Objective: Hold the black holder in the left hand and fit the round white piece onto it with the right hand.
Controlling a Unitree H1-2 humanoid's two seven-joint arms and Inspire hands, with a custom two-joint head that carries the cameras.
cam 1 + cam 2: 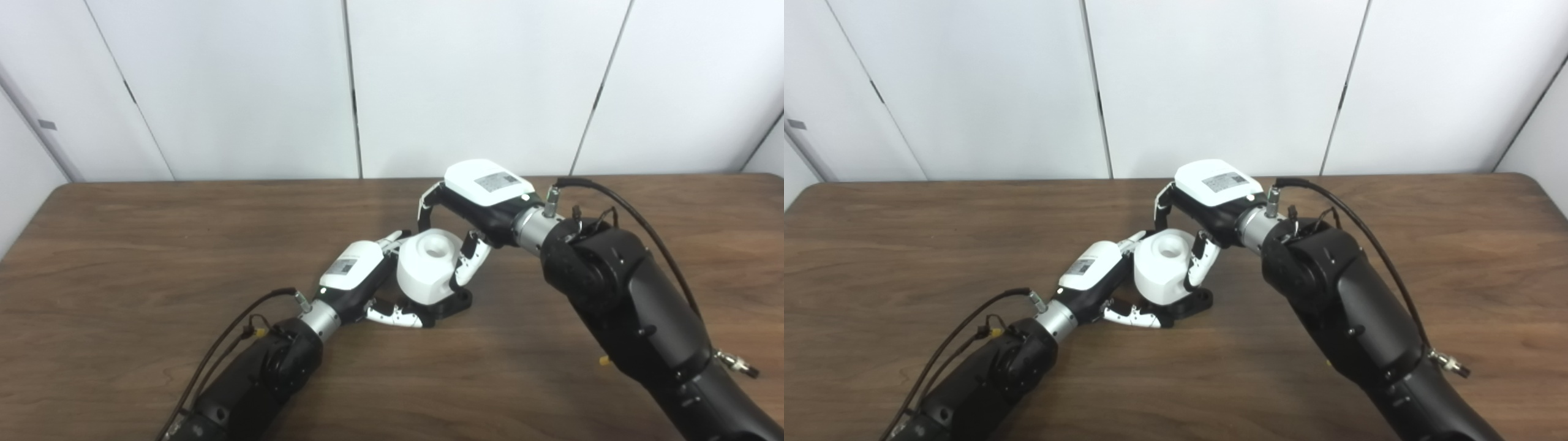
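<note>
- Lying across the near left of the wooden table (122, 245): the left arm, entering from the bottom edge with a black cable looping beside its wrist.
- Resting low at mid-table: the left hand (358, 275), white back turned upward, pressing against the left side of the round white piece (429, 266).
- Curling along the table below that piece: the left hand's thumb, its tip touching the front of the black holder (450, 303); other left fingers (392, 237) reaching up behind the piece's left edge. Grasping the holder-and-piece assembly, as far as can be told, though how firmly is hidden by the piece.
- Sitting on top of the black holder, upright, hole in the top face pointing upward: the round white piece. Showing only as a dark base under and to the right of the piece: the holder, lying flat on the table.
- Hovering above and just right of the piece: the right hand (484, 196), palm down. Hanging down against the piece's right side: right fingers (468, 260), touching it; another finger arching over behind the piece. Cupping the piece rather than clenching tightly.
- Filling the lower right: the bulky black right arm, cable arcing over its wrist.
</note>
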